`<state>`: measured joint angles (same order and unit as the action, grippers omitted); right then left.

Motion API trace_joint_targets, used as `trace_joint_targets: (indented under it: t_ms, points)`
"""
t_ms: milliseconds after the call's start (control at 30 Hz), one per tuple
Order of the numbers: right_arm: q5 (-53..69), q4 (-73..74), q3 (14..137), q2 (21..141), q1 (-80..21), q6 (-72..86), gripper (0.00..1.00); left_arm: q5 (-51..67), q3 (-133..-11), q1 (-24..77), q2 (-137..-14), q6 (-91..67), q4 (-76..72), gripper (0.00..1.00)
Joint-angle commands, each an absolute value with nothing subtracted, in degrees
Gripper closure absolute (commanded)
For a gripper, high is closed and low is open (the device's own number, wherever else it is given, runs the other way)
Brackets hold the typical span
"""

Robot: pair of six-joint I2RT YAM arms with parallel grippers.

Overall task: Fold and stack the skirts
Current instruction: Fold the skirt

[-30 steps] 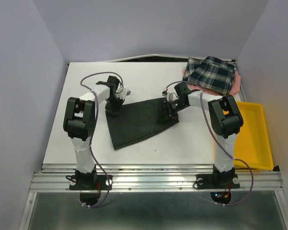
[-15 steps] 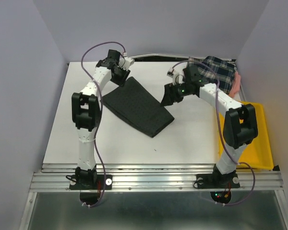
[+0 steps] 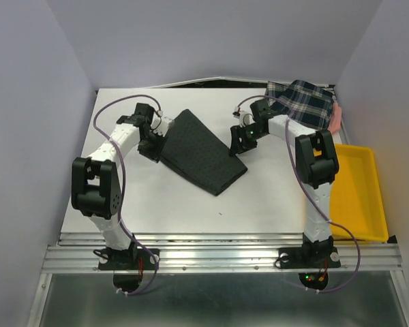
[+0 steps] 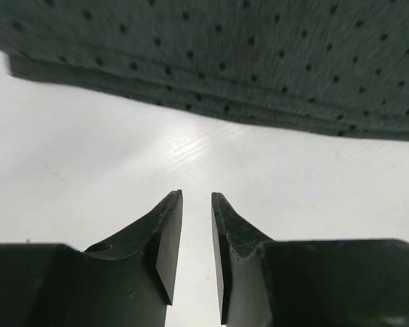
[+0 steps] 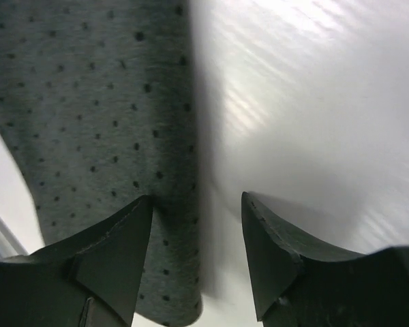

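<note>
The charcoal-black dotted skirt (image 3: 201,151) lies folded in layers at the table's middle, running from back left to front right. My left gripper (image 3: 152,141) is raised at its left edge, and in the left wrist view its jaws (image 4: 196,199) stand narrowly apart over bare table, with the skirt's layered edge (image 4: 225,54) just ahead. My right gripper (image 3: 240,140) is at the skirt's right edge, open (image 5: 198,202), with the cloth (image 5: 88,102) under its left finger and nothing gripped. The plaid skirt (image 3: 303,102) lies at the back right on the pink one (image 3: 337,120).
A yellow plastic tray (image 3: 360,197) stands along the right edge of the white table (image 3: 123,197). Purple walls close in the left, back and right. Both arms' cables loop above the table.
The charcoal skirt was already folded and has been turned on the table. Both grippers are now at its left and right edges, holding nothing.
</note>
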<state>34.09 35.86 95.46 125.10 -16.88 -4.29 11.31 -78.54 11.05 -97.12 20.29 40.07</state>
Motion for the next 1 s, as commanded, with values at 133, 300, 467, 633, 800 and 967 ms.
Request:
trace_joint_targets:
  t_ms: [133,300,467,633,800,967]
  points:
    - [34.19,35.25,85.54,121.12,-17.57,-4.22,0.4,11.6,-74.53,10.37,-103.52,18.02,34.64,0.67]
    - [37.0,33.05,77.88,116.03,-21.17,-0.63,0.4,13.79,-83.21,10.37,-113.89,16.7,31.82,0.68]
    - [40.51,30.59,73.22,112.77,-27.76,4.48,0.37,14.5,-94.11,10.46,-121.8,15.82,32.25,0.68]
    - [45.35,30.58,73.21,111.89,-30.23,7.73,0.27,12.83,-98.62,10.28,-123.06,17.48,31.47,0.58]
    - [43.17,34.62,72.08,107.41,-30.23,5.11,0.16,15.28,-86.97,9.76,-107.2,22.93,26.99,0.41]
    - [38.77,37.7,69.34,99.59,-28.92,-1.04,0.18,20.99,-76.48,9.67,-89.76,31.8,26.54,0.29]
